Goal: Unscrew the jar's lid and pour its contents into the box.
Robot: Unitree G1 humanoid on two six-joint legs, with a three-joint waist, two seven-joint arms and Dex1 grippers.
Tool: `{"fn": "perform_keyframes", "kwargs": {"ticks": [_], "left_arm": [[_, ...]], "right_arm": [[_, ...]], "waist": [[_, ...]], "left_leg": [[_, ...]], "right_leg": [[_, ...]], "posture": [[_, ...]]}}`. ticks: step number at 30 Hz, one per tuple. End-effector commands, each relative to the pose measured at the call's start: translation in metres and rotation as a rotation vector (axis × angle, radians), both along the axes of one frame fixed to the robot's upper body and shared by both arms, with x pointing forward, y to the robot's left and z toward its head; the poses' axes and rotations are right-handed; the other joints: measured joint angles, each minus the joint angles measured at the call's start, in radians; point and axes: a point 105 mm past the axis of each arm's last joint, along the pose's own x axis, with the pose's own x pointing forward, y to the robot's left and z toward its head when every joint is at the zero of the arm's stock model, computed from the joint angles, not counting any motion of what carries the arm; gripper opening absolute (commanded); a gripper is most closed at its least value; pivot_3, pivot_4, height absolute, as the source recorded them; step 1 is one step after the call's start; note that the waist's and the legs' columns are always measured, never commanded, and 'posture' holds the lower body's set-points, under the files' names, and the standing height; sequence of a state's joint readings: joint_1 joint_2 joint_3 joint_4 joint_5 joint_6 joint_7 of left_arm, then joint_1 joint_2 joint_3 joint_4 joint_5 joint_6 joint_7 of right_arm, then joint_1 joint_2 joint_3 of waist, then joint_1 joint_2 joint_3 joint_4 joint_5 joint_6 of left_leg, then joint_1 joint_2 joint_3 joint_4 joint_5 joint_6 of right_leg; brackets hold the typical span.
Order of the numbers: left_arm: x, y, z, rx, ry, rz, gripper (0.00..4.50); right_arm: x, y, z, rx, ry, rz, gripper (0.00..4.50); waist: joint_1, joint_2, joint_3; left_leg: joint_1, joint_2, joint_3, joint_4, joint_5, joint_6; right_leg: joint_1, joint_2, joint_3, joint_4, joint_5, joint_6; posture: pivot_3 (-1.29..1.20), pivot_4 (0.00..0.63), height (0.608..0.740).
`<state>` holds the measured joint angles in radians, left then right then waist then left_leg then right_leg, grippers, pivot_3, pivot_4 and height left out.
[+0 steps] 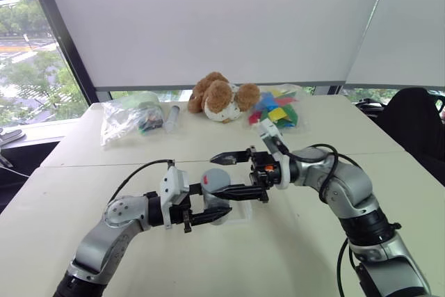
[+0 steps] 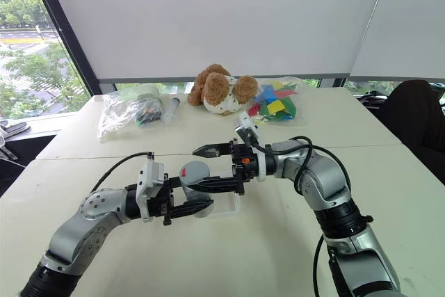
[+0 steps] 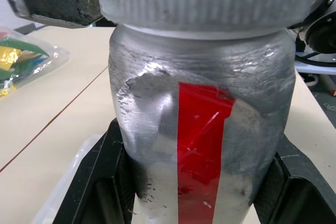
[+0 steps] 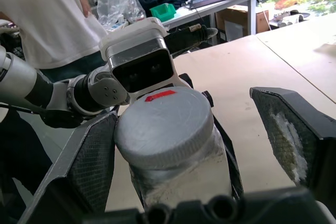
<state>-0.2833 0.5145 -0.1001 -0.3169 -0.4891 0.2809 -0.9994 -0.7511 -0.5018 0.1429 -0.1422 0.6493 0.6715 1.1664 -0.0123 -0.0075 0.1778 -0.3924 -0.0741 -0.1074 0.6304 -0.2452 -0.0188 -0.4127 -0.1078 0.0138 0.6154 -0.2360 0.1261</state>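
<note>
My left gripper (image 1: pixel 212 212) is shut on the body of the jar (image 3: pixel 157 129), a silvery-grey jar with a red strip, and holds it upright a little above the table. The lid (image 4: pixel 163 124), grey with a small red mark on top, sits on the jar. My right gripper (image 1: pixel 214 174) reaches in from the right and is open, its jaws straddling the lid. One finger (image 4: pixel 92 166) stands close against the lid's side, the other (image 4: pixel 294 135) well clear. The clear box (image 1: pixel 242 211) lies on the table just under the jar. The contents are hidden inside the jar.
At the table's far edge are a brown plush dog (image 1: pixel 221 97), a bag of coloured pieces (image 1: pixel 278 109), a clear bag (image 1: pixel 128 117) and a clear tube (image 1: pixel 172 117). A black chair (image 1: pixel 417 130) stands at the right. A person in a white shirt (image 4: pixel 47 14) stands beyond my left arm.
</note>
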Motion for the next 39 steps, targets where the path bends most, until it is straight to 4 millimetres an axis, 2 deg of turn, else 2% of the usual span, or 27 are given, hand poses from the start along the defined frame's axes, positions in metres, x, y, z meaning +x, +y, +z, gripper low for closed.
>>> {"fn": "perform_keyframes", "kwargs": {"ticks": [1,7,12,17,21,24,26,27,29,34,37,39], "left_arm": [[-0.002,0.002,0.013,-0.014,-0.066,-0.004,2.1],[-0.002,0.003,0.013,-0.014,-0.064,0.0,2.1],[-0.002,0.003,0.013,-0.014,-0.062,0.003,2.1],[-0.002,0.001,0.013,-0.018,-0.063,0.002,2.1],[-0.002,0.001,0.013,-0.015,-0.062,0.004,2.1],[-0.003,0.001,0.012,-0.008,-0.061,0.005,2.1],[-0.003,0.001,0.012,-0.01,-0.06,0.004,2.1],[-0.003,0.001,0.013,-0.011,-0.06,0.003,2.1],[-0.003,0.001,0.013,-0.012,-0.061,0.001,2.1],[-0.004,0.002,0.014,-0.016,-0.058,-0.002,2.1],[-0.005,0.008,0.018,-0.029,-0.054,-0.004,2.1],[-0.005,0.013,0.021,-0.036,-0.051,0.005,2.1]], "right_arm": [[-0.007,-0.004,0.012,0.032,-0.042,0.022,4.41],[-0.024,0.0,0.024,0.065,-0.057,0.113,4.41],[-0.018,0.013,0.019,0.01,-0.114,0.078,4.41],[-0.016,0.017,0.011,-0.017,-0.13,0.077,4.41],[-0.017,0.019,0.013,0.003,-0.137,0.099,4.41],[-0.019,0.02,0.016,0.026,-0.14,0.117,3.59],[-0.019,0.019,0.015,0.025,-0.137,0.117,2.58],[-0.019,0.019,0.015,0.023,-0.135,0.115,2.29],[-0.019,0.018,0.016,0.042,-0.126,0.113,2.3],[-0.021,0.009,0.035,0.185,-0.053,0.119,2.3],[-0.027,-0.014,0.059,0.357,0.094,0.111,2.3],[-0.025,-0.028,0.062,0.4,0.133,0.052,2.3]], "waist": [[0.0,0.0,0.0],[0.0,0.0,0.0],[-0.001,0.0,0.0],[0.0,0.0,0.0],[0.0,0.0,0.0],[0.0,0.0,0.0],[0.0,0.0,0.0],[0.0,0.0,0.0],[0.0,0.0,0.0],[0.0,0.0,0.0],[0.002,0.001,0.0],[0.004,0.001,0.0]], "left_leg": [[0.0,0.0,0.0,0.0,0.0,0.0],[0.0,0.0,0.0,0.0,0.0,0.0],[0.0,0.0,0.0,0.0,0.0,0.0],[0.0,0.0,0.0,0.0,0.0,0.0],[0.0,0.0,0.0,0.0,0.0,0.0],[0.0,0.0,0.0,0.0,0.0,0.0],[0.0,0.0,0.0,0.0,0.0,0.0],[0.0,0.0,0.0,0.0,0.0,0.0],[0.0,0.0,0.0,0.0,0.0,0.0],[0.0,0.0,0.0,0.0,0.0,0.0],[0.0,0.0,0.0,0.0,0.0,0.0],[0.0,0.0,0.0,0.0,0.0,0.0]], "right_leg": [[0.0,0.0,0.0,0.0,0.0,0.0],[0.0,0.0,0.0,0.0,0.0,0.0],[0.0,0.0,0.0,0.0,0.0,0.0],[0.0,0.0,0.0,0.0,0.0,0.0],[0.0,0.0,0.0,0.0,0.0,0.0],[0.0,0.0,0.0,0.0,0.0,0.0],[0.0,0.0,0.0,0.0,0.0,0.0],[0.0,0.0,0.0,0.0,0.0,0.0],[0.0,0.0,0.0,0.0,0.0,0.0],[0.0,0.0,0.0,0.0,0.0,0.0],[0.0,0.0,0.0,0.0,0.0,0.0],[0.0,-0.001,0.001,0.0,0.0,0.0]], "posture": [[0.0,0.15,0.74],[0.0,0.15,0.74],[0.0,0.15,0.74],[0.0,0.15,0.74],[0.0,0.15,0.74],[0.0,0.15,0.74],[0.0,0.15,0.74],[0.0,0.15,0.74],[0.0,0.15,0.74],[0.0,0.15,0.74],[0.0,0.15,0.74],[0.0,0.15,0.74]]}}
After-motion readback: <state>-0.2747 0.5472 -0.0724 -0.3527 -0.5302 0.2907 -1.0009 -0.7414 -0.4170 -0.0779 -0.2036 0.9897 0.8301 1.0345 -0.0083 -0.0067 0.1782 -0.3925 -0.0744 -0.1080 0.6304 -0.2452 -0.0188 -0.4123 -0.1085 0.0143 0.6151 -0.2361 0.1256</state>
